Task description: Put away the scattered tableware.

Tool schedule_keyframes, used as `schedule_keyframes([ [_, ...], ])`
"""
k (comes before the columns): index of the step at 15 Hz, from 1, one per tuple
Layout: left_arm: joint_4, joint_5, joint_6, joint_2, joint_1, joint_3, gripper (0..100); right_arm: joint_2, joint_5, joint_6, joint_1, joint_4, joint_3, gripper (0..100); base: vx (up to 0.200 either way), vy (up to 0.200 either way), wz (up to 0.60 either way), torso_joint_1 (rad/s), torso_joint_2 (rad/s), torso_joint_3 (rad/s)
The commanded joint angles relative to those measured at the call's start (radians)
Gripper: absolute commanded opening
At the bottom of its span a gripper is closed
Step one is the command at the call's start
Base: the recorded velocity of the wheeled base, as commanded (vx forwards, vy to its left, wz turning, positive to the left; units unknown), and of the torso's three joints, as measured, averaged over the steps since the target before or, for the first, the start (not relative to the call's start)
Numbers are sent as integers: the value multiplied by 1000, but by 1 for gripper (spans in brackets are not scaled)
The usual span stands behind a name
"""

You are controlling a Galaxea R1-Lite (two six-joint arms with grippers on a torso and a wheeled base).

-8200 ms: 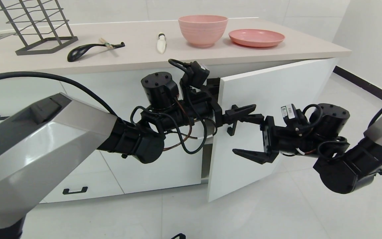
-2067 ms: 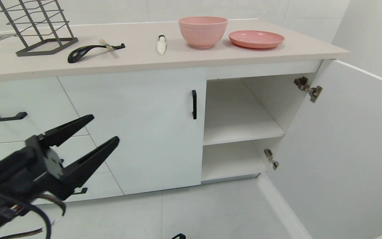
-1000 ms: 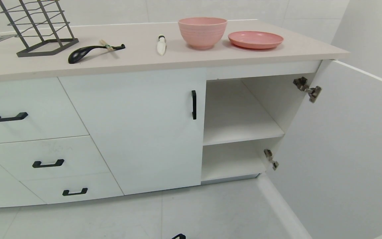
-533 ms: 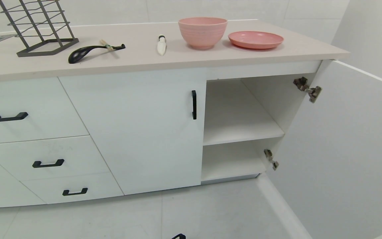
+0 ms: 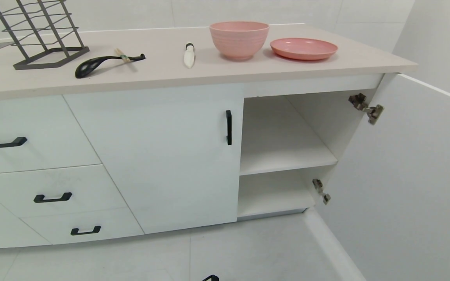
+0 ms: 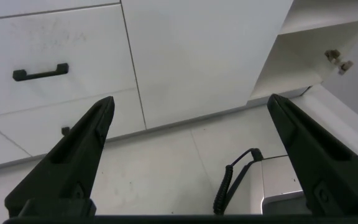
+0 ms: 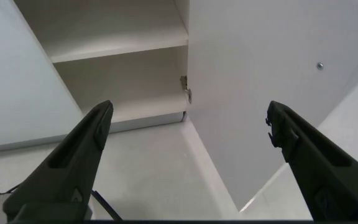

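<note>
Wire rack (image 5: 39, 62) stands on countertop (image 5: 162, 74); three drawers (image 5: 53, 181) below.

A white cabinet (image 5: 162, 156) stands under a beige countertop (image 5: 158, 72). Its right door (image 5: 408, 175) hangs wide open, showing a white shelf (image 5: 283, 160). Three drawers (image 5: 33, 154) with black handles (image 5: 3, 143) sit at the left. The near floor (image 5: 248, 253) is pale tile, the far wall (image 5: 256, 9) white tile.

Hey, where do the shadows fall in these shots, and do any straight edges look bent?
Head view: soft shadows hug the pink bowl and pink plate on the counter; drawer seams bow toward the left edge. Left wrist view: the open left end effector shows dark against the pale floor. Right wrist view: the cupboard's lower compartment lies in mild shade.
</note>
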Motion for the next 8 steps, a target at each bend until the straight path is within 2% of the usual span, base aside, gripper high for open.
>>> schedule_keyframes([
  [1,-1,-6,-2,8,0,0,100,4,0,0,-1,-2,0,100,200,0,0,-2,2,2],
  [4,-1,-4,-7,10,0,0,100,3,0,0,-1,-2,0,100,0,0,0,0,0,0],
  [8,-1,-3,-7,8,0,0,100,4,0,0,-1,-2,0,100,0,-200,0,2,4,4],
])
